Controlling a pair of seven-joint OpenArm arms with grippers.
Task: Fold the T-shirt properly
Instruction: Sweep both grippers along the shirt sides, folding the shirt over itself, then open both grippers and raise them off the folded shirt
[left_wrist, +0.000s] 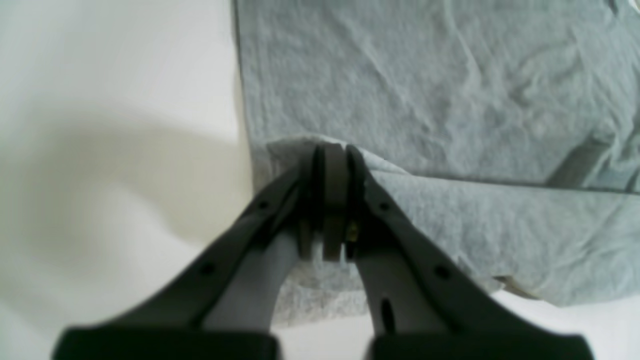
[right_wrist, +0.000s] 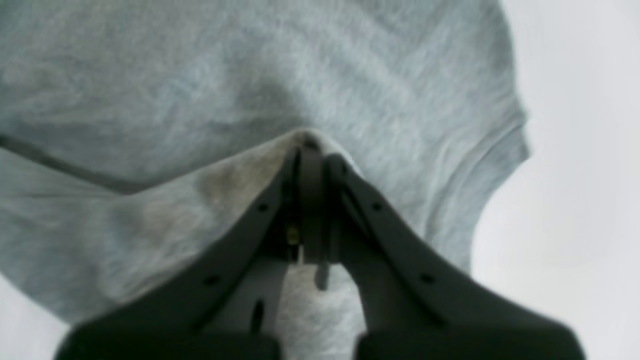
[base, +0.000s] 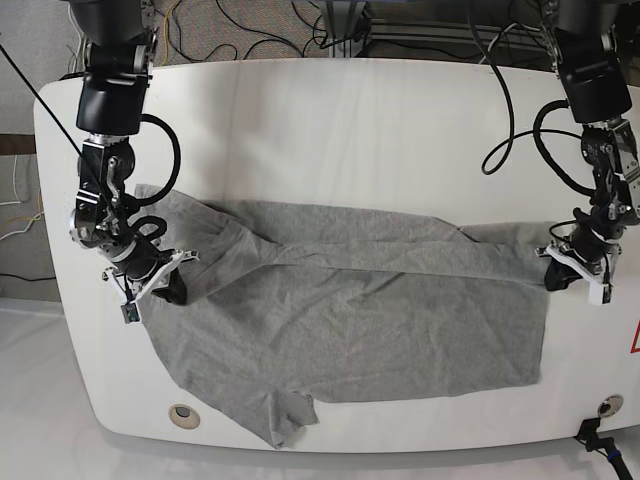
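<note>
A grey T-shirt (base: 340, 320) lies spread across the white table, its far edge folded over toward the middle. My left gripper (base: 556, 275) is at the shirt's right edge and is shut on a lifted fold of the fabric (left_wrist: 450, 220); in the left wrist view the left gripper (left_wrist: 330, 150) pinches the cloth at its tips. My right gripper (base: 172, 290) is at the shirt's left side near a sleeve, shut on a raised peak of the T-shirt (right_wrist: 240, 170); in the right wrist view the right gripper (right_wrist: 312, 145) closes over that peak.
The white table (base: 330, 130) reaches well beyond the shirt toward the back. Two round holes (base: 182, 412) sit near the front corners. Cables (base: 250, 30) hang behind the back edge. A sleeve (base: 285, 415) points toward the front edge.
</note>
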